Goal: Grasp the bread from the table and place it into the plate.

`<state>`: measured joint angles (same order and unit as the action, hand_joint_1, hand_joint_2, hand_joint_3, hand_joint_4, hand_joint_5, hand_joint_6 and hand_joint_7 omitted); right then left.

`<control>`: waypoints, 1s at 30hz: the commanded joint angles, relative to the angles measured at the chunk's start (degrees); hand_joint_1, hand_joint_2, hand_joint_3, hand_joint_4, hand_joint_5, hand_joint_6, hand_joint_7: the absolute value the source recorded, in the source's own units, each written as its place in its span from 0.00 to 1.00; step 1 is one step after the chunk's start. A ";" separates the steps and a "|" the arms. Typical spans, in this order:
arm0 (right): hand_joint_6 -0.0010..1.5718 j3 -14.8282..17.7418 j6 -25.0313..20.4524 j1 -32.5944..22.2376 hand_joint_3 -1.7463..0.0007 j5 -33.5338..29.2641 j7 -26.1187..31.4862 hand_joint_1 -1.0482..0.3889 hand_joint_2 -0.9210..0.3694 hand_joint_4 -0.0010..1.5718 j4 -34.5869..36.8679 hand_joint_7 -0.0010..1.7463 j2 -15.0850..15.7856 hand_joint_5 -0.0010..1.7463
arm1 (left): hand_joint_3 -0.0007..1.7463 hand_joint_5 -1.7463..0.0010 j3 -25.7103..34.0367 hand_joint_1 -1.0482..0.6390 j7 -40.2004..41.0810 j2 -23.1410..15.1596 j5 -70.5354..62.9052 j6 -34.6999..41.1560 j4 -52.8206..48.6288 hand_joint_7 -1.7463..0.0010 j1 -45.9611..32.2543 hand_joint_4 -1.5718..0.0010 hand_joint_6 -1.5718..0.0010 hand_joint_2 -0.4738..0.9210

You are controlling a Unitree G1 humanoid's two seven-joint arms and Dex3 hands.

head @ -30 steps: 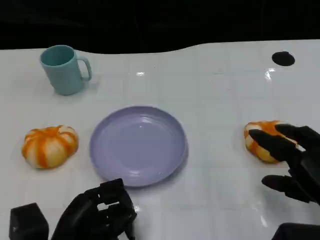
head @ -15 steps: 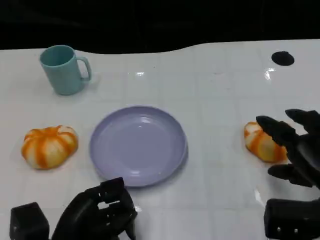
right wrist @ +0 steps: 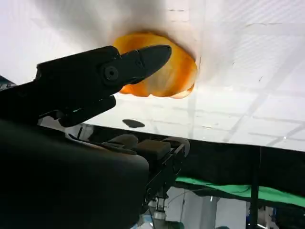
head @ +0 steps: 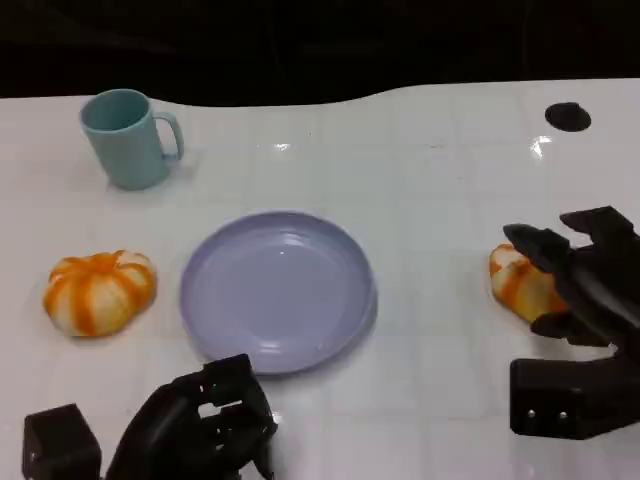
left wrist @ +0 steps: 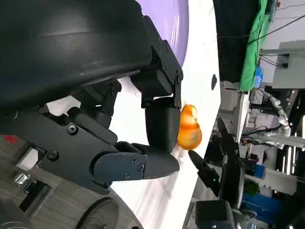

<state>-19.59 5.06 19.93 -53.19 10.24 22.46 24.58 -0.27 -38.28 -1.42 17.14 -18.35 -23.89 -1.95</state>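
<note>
You are looking down at a white table (head: 430,200). A lavender plate (head: 277,291) is sitting near the middle of it with nothing in it. Two orange-and-white bread rolls are lying on the table, one well to each side of the plate: the left bread (head: 98,290) is resting untouched, and the right bread (head: 518,283) is lying under your right hand (head: 580,280).

Your right hand is reaching over that right bread with its fingers spread around it. In the right wrist view one black finger (right wrist: 138,62) is lying across the front of the roll, but the hand is still open and not squeezing it, so the grip is not yet made. The roll is sitting on the table surface, not lifted.

Your left hand (head: 200,430) is waiting at the near edge of the table, just before the plate, with its fingers curled in and nothing in them.

A teal mug (head: 128,137) is standing at the far left.

Judging the task, you are only at the grasping step: closing on the bread, lifting it, carrying it across and setting it in the plate are all left to do.
</note>
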 commanded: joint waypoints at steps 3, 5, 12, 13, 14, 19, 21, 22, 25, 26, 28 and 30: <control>0.22 -1.47 -1.02 3.02 1.00 2.46 -1.35 0.37 0.09 0.08 5.41 0.00 -1.15 0.21 | 0.32 0.00 0.21 0.27 0.24 -0.64 -0.15 0.18 0.79 0.18 -0.48 0.50 0.52 0.86; 0.22 -1.91 -0.89 4.02 1.00 3.24 -1.86 0.39 0.08 0.09 7.61 0.00 -1.58 0.19 | 0.32 0.00 0.23 0.27 0.19 -0.58 0.01 0.35 0.84 0.18 -0.52 0.50 0.52 0.86; 0.22 -3.30 -1.78 7.92 1.00 5.37 -3.40 0.42 0.07 0.12 15.90 0.00 -3.58 0.12 | 0.33 0.00 0.19 0.27 0.20 -0.39 0.04 0.52 0.88 0.18 -0.54 0.50 0.52 0.85; 0.22 -3.58 -1.59 8.59 1.00 5.62 -2.99 0.43 0.07 0.13 17.44 0.01 -3.81 0.11 | 0.33 0.00 0.19 0.27 0.10 -0.37 0.08 0.42 0.86 0.18 -0.57 0.50 0.52 0.85; 0.24 -3.84 -1.35 9.12 1.00 5.83 -2.57 0.43 0.06 0.16 18.69 0.01 -3.96 0.11 | 0.34 0.00 0.18 0.27 0.05 -0.35 0.12 0.41 0.88 0.18 -0.60 0.50 0.52 0.85; 0.34 -4.69 0.96 11.61 1.00 7.02 0.76 0.46 0.03 0.34 24.91 0.03 -4.56 0.11 | 0.34 0.00 0.24 0.28 -0.17 -0.28 0.29 0.28 0.87 0.18 -0.65 0.50 0.52 0.85; 0.48 -3.09 3.28 11.94 1.00 10.10 2.17 0.55 0.03 0.56 27.11 0.05 -5.30 0.14 | 0.34 0.00 0.23 0.28 0.12 -0.26 0.31 0.78 1.22 0.18 -0.80 0.50 0.52 0.84; 0.52 -2.86 4.48 12.20 1.00 10.87 3.38 0.57 0.02 0.61 28.32 0.04 -5.47 0.18 | 0.34 0.00 0.20 0.28 0.19 -0.31 0.17 0.71 1.30 0.19 -0.83 0.50 0.52 0.84; 0.71 -3.92 8.00 13.28 0.96 10.95 6.67 0.63 0.00 0.57 31.81 0.05 -5.10 0.70 | 0.34 0.00 0.22 0.27 0.20 -0.30 0.10 0.54 1.36 0.19 -0.88 0.50 0.52 0.84; 0.77 -4.24 9.43 13.54 0.93 10.84 8.17 0.65 0.00 0.58 32.95 0.07 -4.95 0.74 | 0.34 0.00 0.23 0.27 0.19 -0.30 0.16 0.70 1.42 0.19 -0.89 0.50 0.52 0.84; 0.71 -4.62 11.25 13.84 0.79 10.71 10.42 0.63 0.05 0.54 34.48 0.39 -4.83 0.93 | 0.34 0.00 0.24 0.27 0.16 -0.31 0.23 0.90 1.46 0.19 -0.89 0.50 0.52 0.84; 0.54 -4.83 11.99 14.06 0.69 10.65 11.76 0.61 0.11 0.51 35.28 0.72 -4.89 0.99 | 0.34 0.00 0.23 0.28 0.19 -0.28 0.28 1.11 1.55 0.19 -0.92 0.50 0.51 0.84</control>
<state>-23.71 16.19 34.17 -42.86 20.91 55.85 19.08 -0.27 -38.29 -1.12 17.33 -17.73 -23.05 -2.71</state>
